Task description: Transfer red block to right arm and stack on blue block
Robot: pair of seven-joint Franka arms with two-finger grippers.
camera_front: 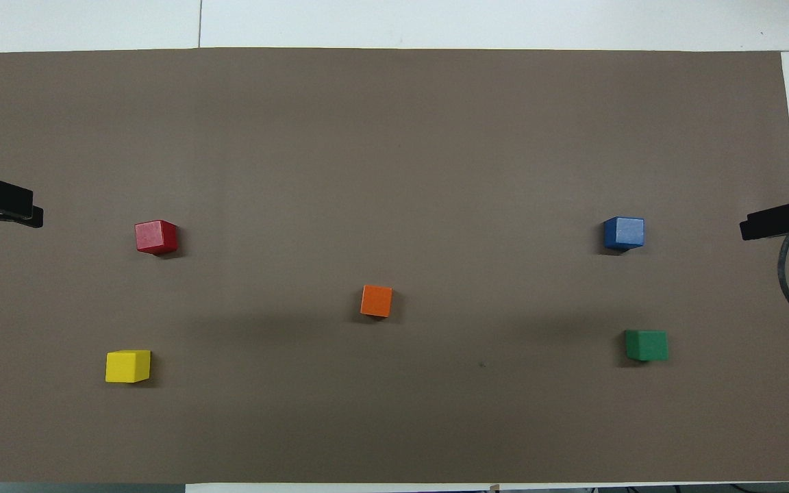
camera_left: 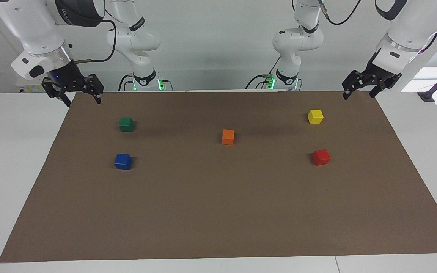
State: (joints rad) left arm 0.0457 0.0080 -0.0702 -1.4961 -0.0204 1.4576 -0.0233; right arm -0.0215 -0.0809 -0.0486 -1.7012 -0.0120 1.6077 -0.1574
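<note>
Above the mat's left and right sides, my left gripper [camera_left: 359, 92] and right gripper [camera_left: 78, 96] both hang open and empty. On the brown mat [camera_left: 218, 212], the red block [camera_left: 321, 157] sits toward my left arm's end, the blue block [camera_left: 123, 161] toward my right arm's end, well apart.

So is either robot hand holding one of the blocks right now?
No. The left gripper and right gripper both hang open and empty. The red block and blue block sit untouched on the mat.
</note>
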